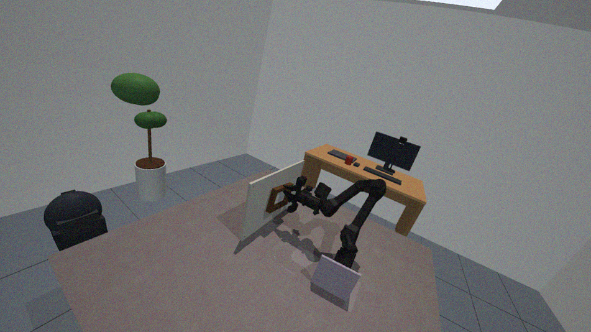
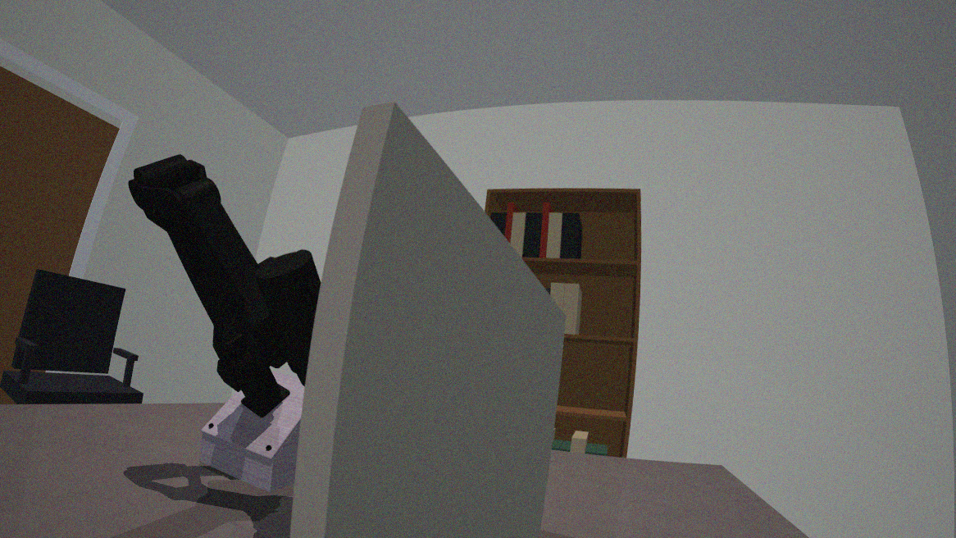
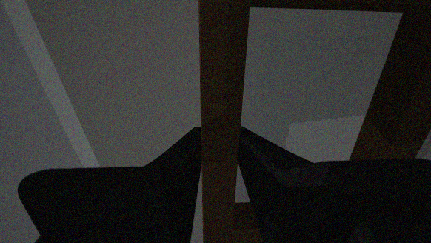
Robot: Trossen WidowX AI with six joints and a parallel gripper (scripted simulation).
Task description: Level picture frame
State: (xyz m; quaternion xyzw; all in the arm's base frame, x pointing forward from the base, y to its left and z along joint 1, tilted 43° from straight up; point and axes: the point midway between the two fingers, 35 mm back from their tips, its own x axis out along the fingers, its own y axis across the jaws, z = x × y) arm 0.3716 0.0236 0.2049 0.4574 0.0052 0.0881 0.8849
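Observation:
The brown picture frame [image 1: 272, 199] [image 3: 224, 74] is in front of the pale upright wall panel [image 1: 253, 213] [image 2: 441, 348] [image 3: 148, 74]. In the top view it looks tilted against the panel, though the slanted view makes its level hard to judge. My gripper [image 1: 288, 191] [image 3: 218, 133] is shut on one side bar of the frame, with a finger on each side of the bar. The screw and the notched strip are hidden, and I cannot tell whether the strip rests on the screw. In the exterior view the panel hides the frame and gripper.
The arm's pale base block [image 1: 335, 277] [image 2: 247, 461] stands on the table top [image 1: 170, 276] [image 2: 53, 454]. The arm reaches from it to the panel. Beyond the table are a desk [image 1: 363, 177], a potted plant [image 1: 150, 181] and a bookcase [image 2: 612, 307].

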